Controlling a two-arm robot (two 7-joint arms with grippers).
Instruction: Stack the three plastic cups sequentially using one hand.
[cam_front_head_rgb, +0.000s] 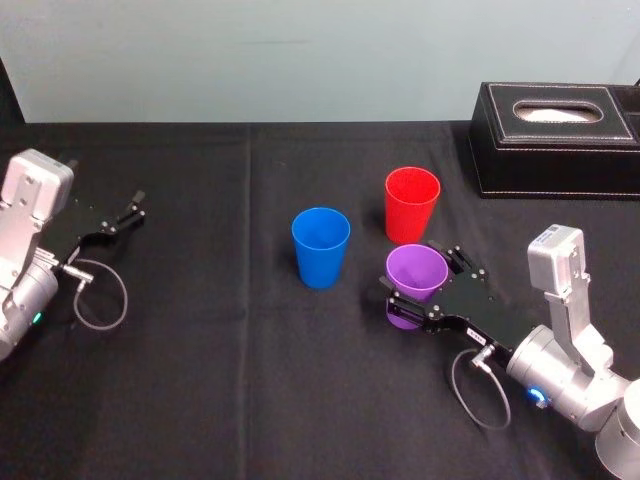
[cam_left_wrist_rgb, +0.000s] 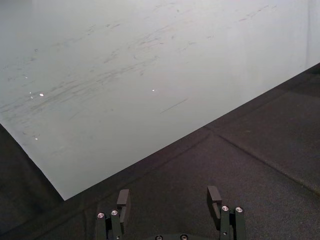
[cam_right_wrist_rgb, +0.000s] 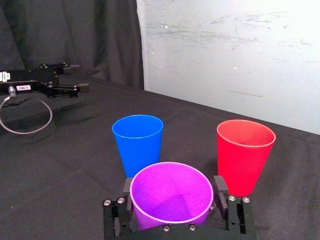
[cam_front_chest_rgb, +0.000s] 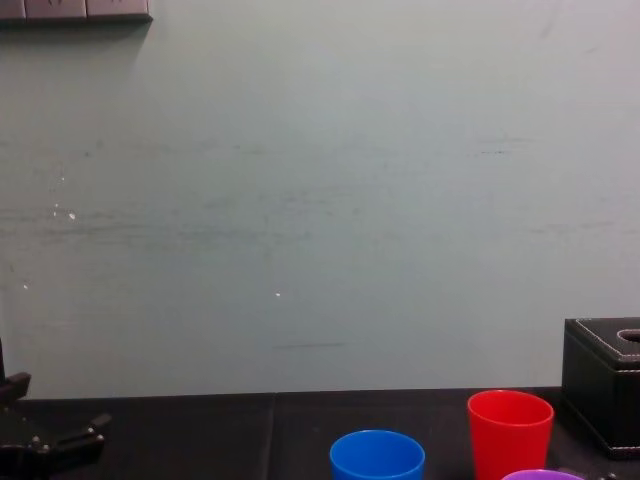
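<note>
Three upright plastic cups stand on the black cloth. The blue cup (cam_front_head_rgb: 320, 248) (cam_right_wrist_rgb: 137, 142) is at the centre and the red cup (cam_front_head_rgb: 411, 205) (cam_right_wrist_rgb: 244, 155) is behind it to the right. The purple cup (cam_front_head_rgb: 415, 275) (cam_right_wrist_rgb: 171, 192) stands just in front of the red one. My right gripper (cam_front_head_rgb: 420, 270) (cam_right_wrist_rgb: 173, 187) reaches in from the lower right, open, with one finger on each side of the purple cup, close to its wall. Whether they touch it I cannot tell. My left gripper (cam_front_head_rgb: 128, 212) (cam_left_wrist_rgb: 170, 197) rests open at the far left, with nothing between its fingers.
A black stitched tissue box (cam_front_head_rgb: 555, 140) (cam_front_chest_rgb: 605, 385) stands at the back right, behind the red cup. Each arm trails a looped cable near its wrist. A pale wall bounds the table's far edge.
</note>
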